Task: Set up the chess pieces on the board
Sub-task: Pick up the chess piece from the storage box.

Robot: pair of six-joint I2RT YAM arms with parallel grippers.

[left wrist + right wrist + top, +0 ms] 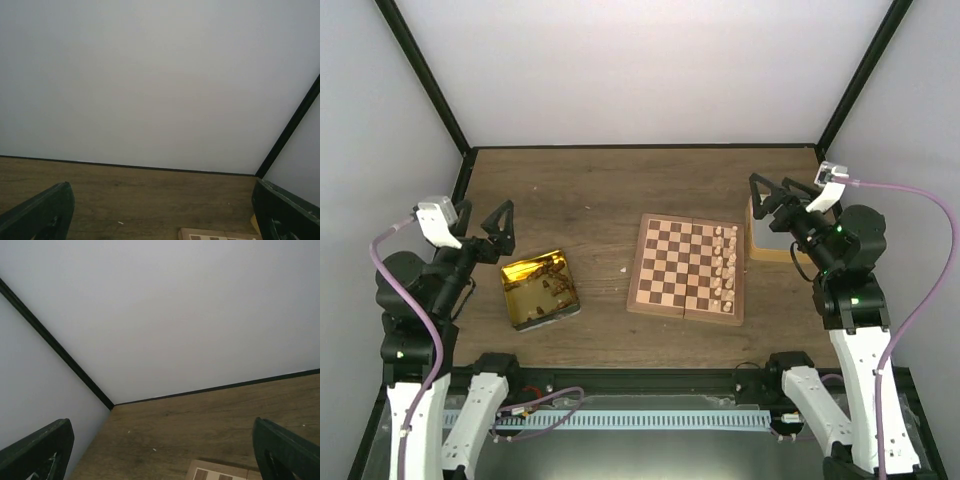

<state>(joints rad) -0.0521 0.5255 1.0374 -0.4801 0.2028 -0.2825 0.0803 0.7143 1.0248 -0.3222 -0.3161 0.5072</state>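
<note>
Chess pieces [726, 266] of the pale set stand in two files along the right edge of the board [670, 266], which lies flat on the wooden desk [600, 190], right of centre. Darker small shapes, too small to name surely, lie inside the open gold tin [570, 282] on the desk's left side.

Both arms are raised, and neither touches anything. The left hand [492, 222] hangs above the desk just beyond the gold tin's far left corner, well apart from the board, its jaws spread wide and empty. The right hand [770, 195] hangs off the board's far right corner, over a tan box [762, 243] partly hidden by the arm. Its jaws are likewise wide and empty.

From each wrist camera, the fingers [45, 212] frame only the wall, bare desk, and a sliver of the board's far edge.
</note>
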